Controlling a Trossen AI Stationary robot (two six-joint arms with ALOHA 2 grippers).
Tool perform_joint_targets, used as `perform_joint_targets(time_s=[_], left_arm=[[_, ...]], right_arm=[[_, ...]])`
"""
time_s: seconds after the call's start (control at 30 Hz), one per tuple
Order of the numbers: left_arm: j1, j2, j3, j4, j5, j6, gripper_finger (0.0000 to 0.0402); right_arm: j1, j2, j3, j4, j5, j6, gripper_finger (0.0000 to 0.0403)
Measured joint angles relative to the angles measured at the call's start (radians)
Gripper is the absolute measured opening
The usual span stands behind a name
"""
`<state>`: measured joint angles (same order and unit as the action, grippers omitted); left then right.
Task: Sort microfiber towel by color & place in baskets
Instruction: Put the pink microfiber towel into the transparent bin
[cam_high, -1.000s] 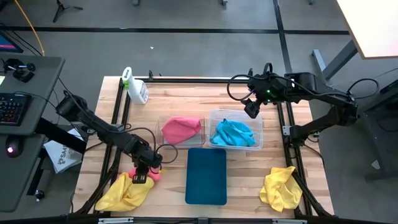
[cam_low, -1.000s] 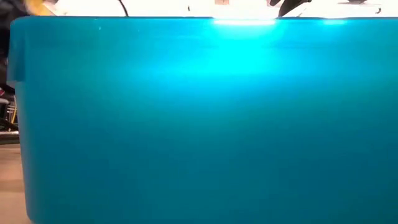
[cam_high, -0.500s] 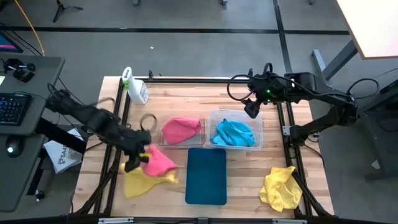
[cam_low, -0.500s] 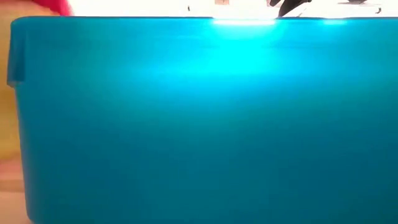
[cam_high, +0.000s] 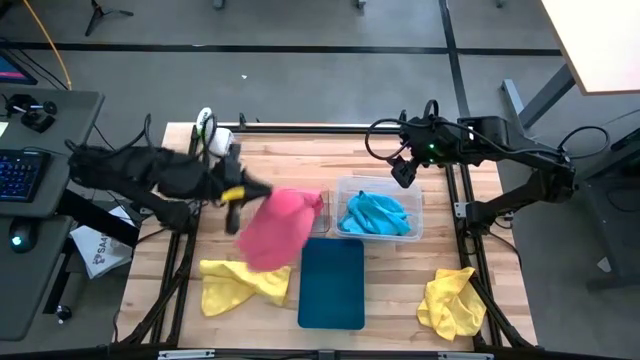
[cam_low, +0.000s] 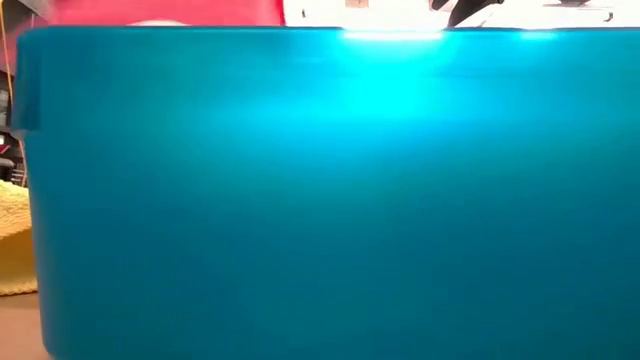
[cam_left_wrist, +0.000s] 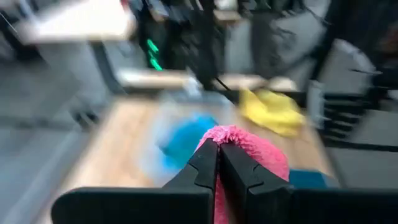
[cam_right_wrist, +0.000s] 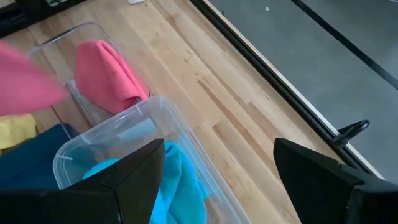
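**One pink towel in the air, left gripper clamped on it**

High view: left gripper (cam_high: 233, 192) is over the table's left side, near the spray bottle (cam_high: 207, 127), pinching a pink towel (cam_high: 272, 230) that hangs out toward the narrow tub (cam_high: 262, 200). The towel covers much of that tub; pink cloth (cam_high: 308, 203) already in it shows at the far edge. Wide tub (cam_high: 417, 210) just right of it holds blue towels (cam_high: 377, 213). Teal tray (cam_high: 332, 283) sits in front of the two tubs, nothing on it. Yellow towel (cam_high: 240, 284) lies left of the tray, a corner close to the tray edge. Second yellow towel (cam_high: 452, 302) at the front right, well apart. Right gripper (cam_high: 404, 171) hovers over the back edge of the wide tub.

Low view: teal tray wall (cam_low: 330, 190) fills nearly everything. Pink strip (cam_low: 170, 10) above its rim, yellow cloth (cam_low: 14, 240) at the left edge.

Left wrist view: fingers (cam_left_wrist: 205, 165) pressed together on the pink towel (cam_left_wrist: 252, 146). Blue towels (cam_left_wrist: 183, 138) and a yellow towel (cam_left_wrist: 270, 111) beyond, blurred.

Right wrist view: right fingers (cam_right_wrist: 134, 177) spread wide, holding nothing. Wide tub (cam_right_wrist: 143, 115) with blue towels (cam_right_wrist: 180, 183) under them, narrow tub (cam_right_wrist: 81, 34) with pink cloth (cam_right_wrist: 109, 78) beyond, held pink towel (cam_right_wrist: 25, 84) at the edge.
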<state>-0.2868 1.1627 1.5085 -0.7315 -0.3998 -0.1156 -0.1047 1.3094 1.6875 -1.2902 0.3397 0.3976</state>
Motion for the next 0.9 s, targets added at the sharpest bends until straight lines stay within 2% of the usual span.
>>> perform_joint_targets(time_s=[0.07,0.17,0.3,0.4,0.47,0.6,0.67,0.8,0.9], left_arm=[[0.070,0.019,0.002,0.068,-0.003,0.118,0.0000],[0.162,0.048,0.001,0.103,0.018,0.177,0.0000],[0.244,0.069,0.001,0.038,0.146,0.174,0.0000],[0.275,0.086,0.001,-0.055,0.160,0.172,0.0000],[0.283,0.099,0.000,-0.101,0.169,0.145,0.0000],[0.271,0.108,0.000,-0.176,0.288,0.031,0.0000],[0.242,0.107,0.000,-0.228,0.312,-0.035,0.0000],[0.184,0.100,0.000,-0.299,0.307,-0.092,0.0000],[0.165,0.101,-0.016,-0.265,0.245,-0.086,0.0000]], right_arm=[[0.000,0.000,0.000,0.000,0.000,0.011,0.0298],[0.000,0.000,0.000,0.000,0.000,0.038,0.0298],[0.000,0.000,0.000,0.000,0.000,0.073,0.0298],[0.000,0.000,0.000,0.000,-0.001,0.074,0.0298],[0.000,0.000,0.000,0.000,-0.001,0.074,0.0298],[0.000,0.000,0.000,0.000,-0.001,0.074,0.0298],[0.000,0.000,0.000,0.000,0.002,0.076,0.0298],[0.001,0.000,0.000,0.001,0.030,0.076,0.0298],[0.000,0.000,0.000,0.001,0.052,0.075,0.0298]])
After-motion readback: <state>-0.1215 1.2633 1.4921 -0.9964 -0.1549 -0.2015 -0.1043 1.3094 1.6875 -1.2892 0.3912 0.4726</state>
